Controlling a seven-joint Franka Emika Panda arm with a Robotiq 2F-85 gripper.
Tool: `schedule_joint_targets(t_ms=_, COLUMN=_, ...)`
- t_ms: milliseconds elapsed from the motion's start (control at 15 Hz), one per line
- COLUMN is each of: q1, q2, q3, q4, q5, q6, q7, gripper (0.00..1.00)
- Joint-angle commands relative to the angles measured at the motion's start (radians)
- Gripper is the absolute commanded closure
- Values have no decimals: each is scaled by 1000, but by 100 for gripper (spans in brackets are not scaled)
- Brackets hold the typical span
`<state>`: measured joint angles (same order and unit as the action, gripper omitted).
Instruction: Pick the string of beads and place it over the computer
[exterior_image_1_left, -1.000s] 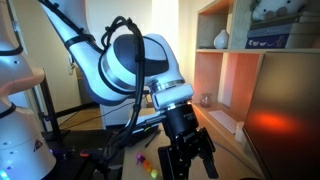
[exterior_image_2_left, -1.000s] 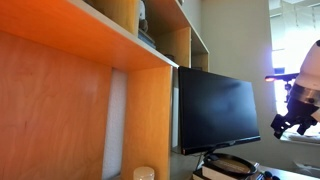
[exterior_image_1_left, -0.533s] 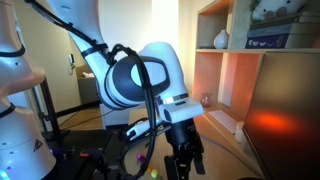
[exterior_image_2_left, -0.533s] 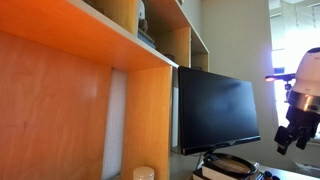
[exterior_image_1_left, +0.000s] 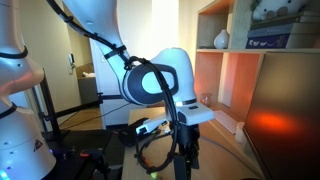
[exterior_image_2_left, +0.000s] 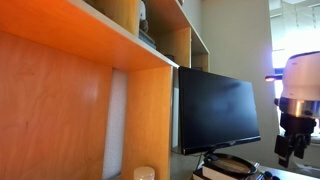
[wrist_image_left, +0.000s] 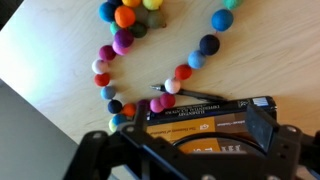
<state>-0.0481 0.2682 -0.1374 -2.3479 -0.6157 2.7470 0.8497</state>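
Gripper (exterior_image_2_left: 290, 158) has lowered over string of beads (wrist_image_left: 122, 41).

An office, going by the computer monitor (exterior_image_2_left: 218, 110) and wooden shelving (exterior_image_2_left: 100, 45).

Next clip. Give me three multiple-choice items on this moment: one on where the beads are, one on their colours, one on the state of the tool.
1. Where does the string of beads lie?
A. on the wooden tabletop
B. in a bowl
C. on the floor

2. The beads are:
A. all white
B. mixed colours
C. all black

3. The tool is:
A. shut on the beads
B. shut and empty
C. open and empty

Answers:
1 A: the wrist view shows the strand spread on bare wood.
2 B: orange, blue, pink, red and white beads show.
3 C: its fingers stand wide apart, holding nothing.
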Motion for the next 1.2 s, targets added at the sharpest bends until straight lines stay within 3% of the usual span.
schedule_joint_targets(t_ms=0, q1=44, q2=0, q3=-44, q4=2, q5=22, q6=4, q7=-17, gripper=0)
schedule_joint_targets(t_ms=267, q1=44, q2=0, q3=-48, q4=4, q5=22, q6=4, q7=-17, gripper=0)
schedule_joint_targets(t_ms=333, q1=32, q2=-7, q3=-33, q4=-1, q5=41, q6=-7, q7=-71, gripper=0)
schedule_joint_targets(t_ms=600, q1=83, q2=-19, q3=-89, q4=-32, q5=-44, q6=32, q7=2, gripper=0)
schedule_joint_targets(t_ms=867, q1=126, q2=-23, q3=-163, q4=-82, q5=-269, q6=142, q7=150, gripper=0)
schedule_joint_targets(t_ms=1133, q1=172, q2=-37, q3=-267, q4=-110, q5=-565, q6=260, q7=398, gripper=0)
